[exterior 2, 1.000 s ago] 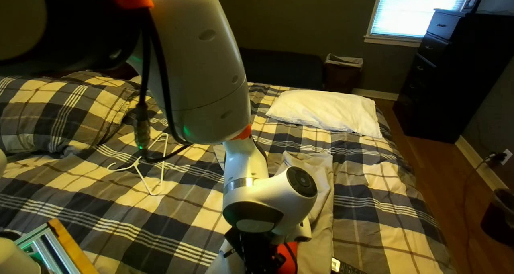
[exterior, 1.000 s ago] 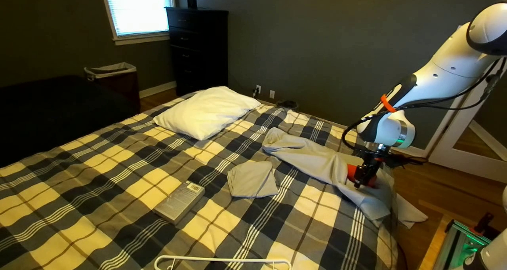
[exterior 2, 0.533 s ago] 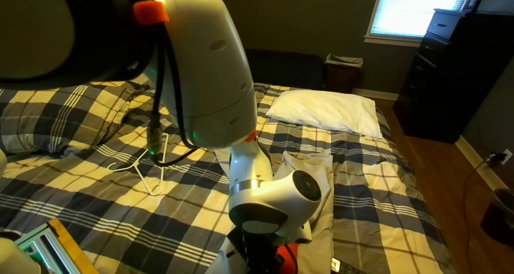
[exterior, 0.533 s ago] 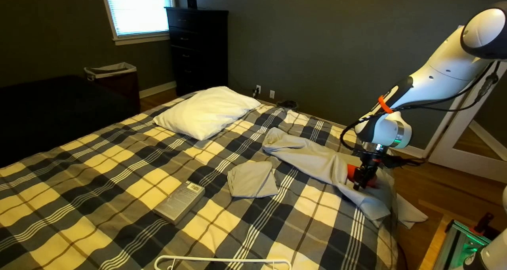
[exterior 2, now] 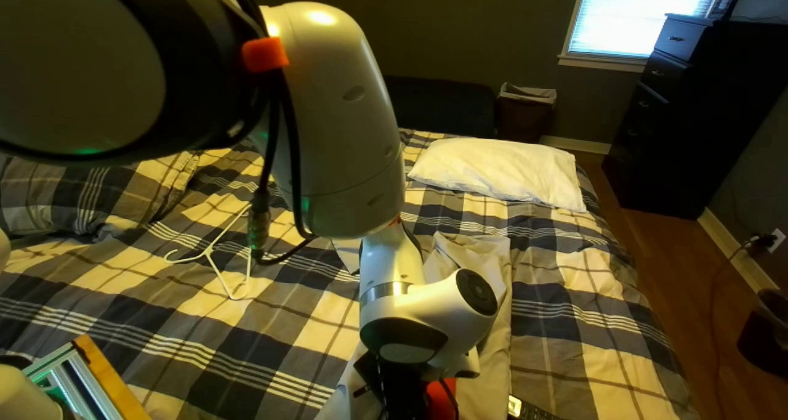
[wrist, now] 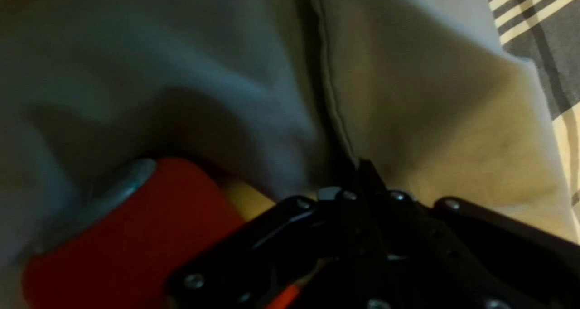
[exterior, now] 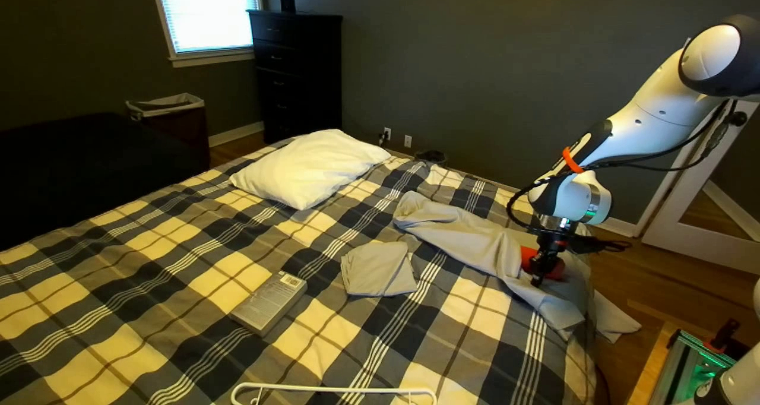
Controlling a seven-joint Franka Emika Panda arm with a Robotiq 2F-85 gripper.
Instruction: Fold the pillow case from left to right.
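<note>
Robot arm (exterior: 659, 119) reaching down over a plaid bedspread (exterior: 178, 286). The gripper (wrist: 361, 176) points downward, its two fingertips pressed together and clenched on a raised edge of the pillow case (exterior: 454, 230); in the wrist view this edge runs straight in to the tips. The pillow case, pale grey, limp and wrinkled, lies along the bedspread near its border, stretching from beneath the gripper to a rumpled end well apart from a plump white pillow (exterior: 309, 170). A pale corner of cloth (exterior: 613, 319) shows past that border; whether it belongs to the same piece I cannot tell from here. Just beside the fingers, among the folds of the pillow case, rests a red cylinder (wrist: 127, 245) with a grey rim at its end. Farther in, a small folded grey cloth (exterior: 380, 268) lies flat, a grey box (exterior: 270, 304) near it. A white hanger (exterior 2: 209, 252) lies on the bedspread in both exterior views. In an exterior view, part of a remote control (exterior 2: 530, 411) shows beside the pillow case. Background: dark dresser (exterior: 300, 78), hamper (exterior: 178, 126), bright window (exterior: 211, 16).
</note>
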